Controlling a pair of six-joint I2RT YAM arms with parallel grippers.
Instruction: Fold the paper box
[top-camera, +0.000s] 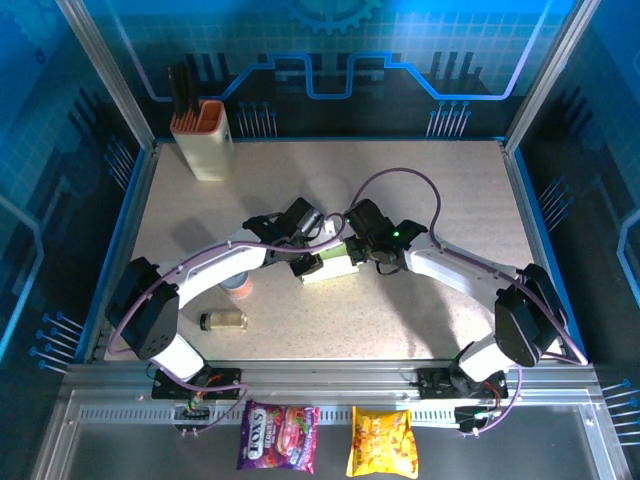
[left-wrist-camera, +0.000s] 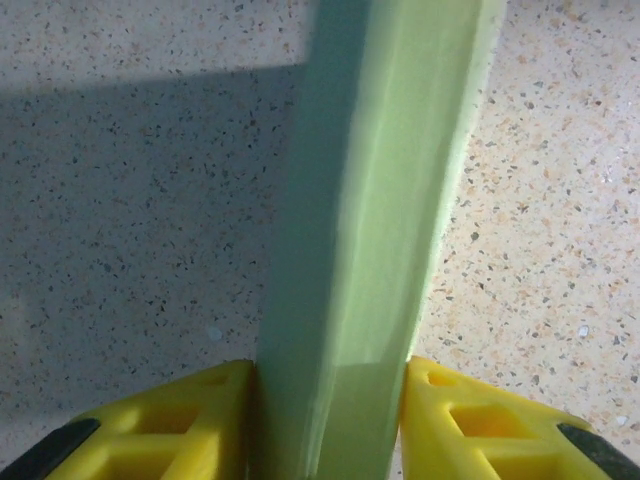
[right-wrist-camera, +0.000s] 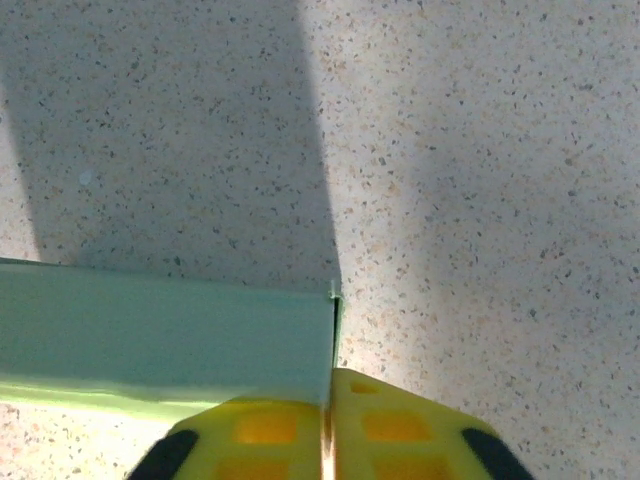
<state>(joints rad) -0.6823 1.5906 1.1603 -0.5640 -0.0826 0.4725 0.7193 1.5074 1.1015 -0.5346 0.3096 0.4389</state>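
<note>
The paper box (top-camera: 332, 266) is a pale mint-green rectangular box lying at the middle of the table. My left gripper (top-camera: 308, 264) reaches it from the left. In the left wrist view the box (left-wrist-camera: 375, 220) runs up between the yellow fingers (left-wrist-camera: 190, 420), which press on both its sides, so my left gripper (left-wrist-camera: 330, 378) is shut on it. My right gripper (top-camera: 358, 256) meets the box from the right. In the right wrist view the box (right-wrist-camera: 170, 335) lies to the left, and its thin end wall sits pinched in my right gripper (right-wrist-camera: 330, 388), whose jaws are nearly together.
A cream holder with an orange rim (top-camera: 205, 140) stands at the back left. A small jar (top-camera: 223, 320) lies near the left arm, and a pinkish round thing (top-camera: 238, 285) sits under that arm. Two snack bags (top-camera: 278, 437) (top-camera: 382, 442) lie on the front rail.
</note>
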